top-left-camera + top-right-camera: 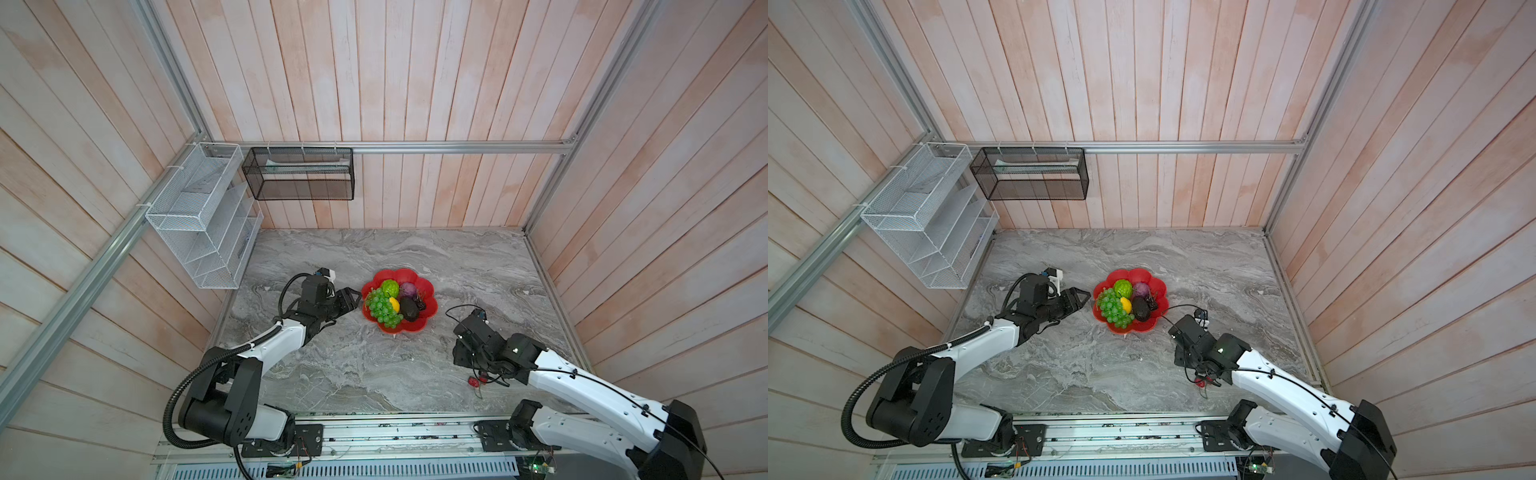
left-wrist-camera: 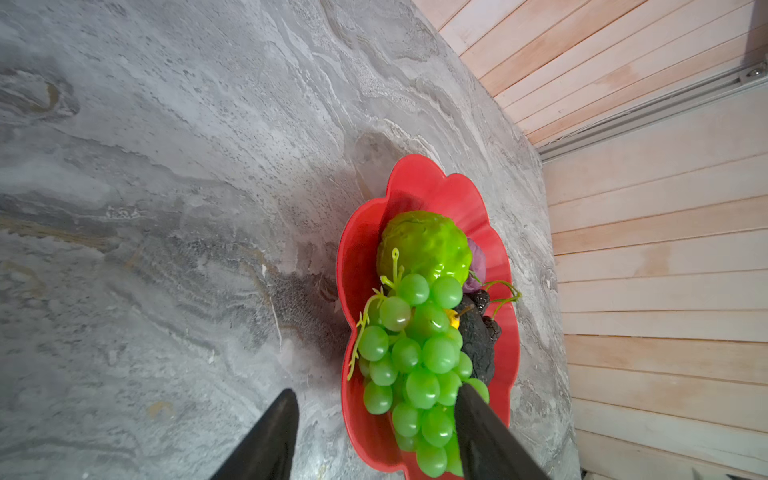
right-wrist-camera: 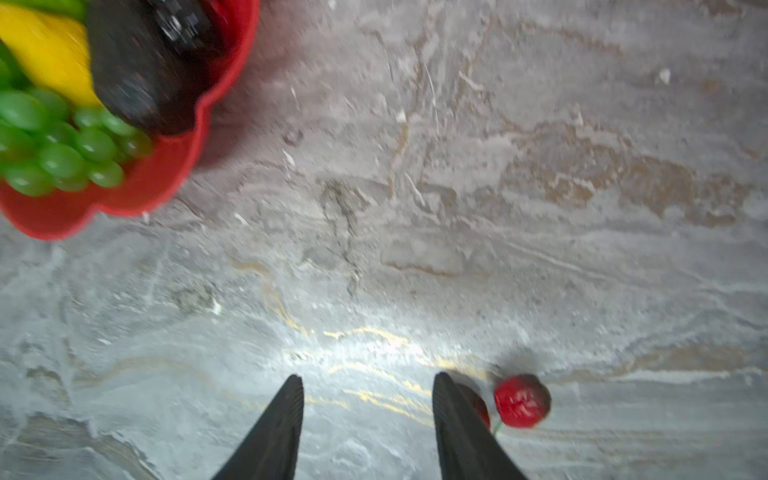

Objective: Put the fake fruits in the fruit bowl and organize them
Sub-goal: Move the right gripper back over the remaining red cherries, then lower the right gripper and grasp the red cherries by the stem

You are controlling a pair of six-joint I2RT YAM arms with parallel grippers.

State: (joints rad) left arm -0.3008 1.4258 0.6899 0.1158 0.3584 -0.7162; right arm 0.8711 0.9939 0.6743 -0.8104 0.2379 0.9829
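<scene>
The veined grey stone-look table [image 1: 353, 374] carries the bowl [image 1: 432, 309], a glossy, shallow red dish with a petal rim, set about mid-table between the two arms. Most of the fruit is in it:
- The grapes [image 1: 382, 309] are a long bunch of shiny, translucent beads lying along the side nearest the left arm.
- A bumpy green ball [image 1: 390, 286] and a purple ball [image 1: 407, 289] sit toward the far side.
- A rough, dark avocado [image 1: 409, 311] lies on the right.
- A smooth lemon [image 1: 395, 306] is wedged in the middle.

The left gripper [image 2: 376, 390] hovers just beside the bowl's rim with its fingers spread and, so far as I can see, nothing in them. The right gripper [image 3: 368, 378] points down at the table, well apart from the bowl, and its parted fingers have only stone between them.

What matters is the cherries [image 3: 521, 401], two small glossy red balls on thin green stems. They lie on the table outside the right gripper, just beside the outer face of one finger, which half hides one of them. The right arm is plainly the nearer. I reckon it must shift sideways to straddle them, and being round and slick, they could roll off.
</scene>
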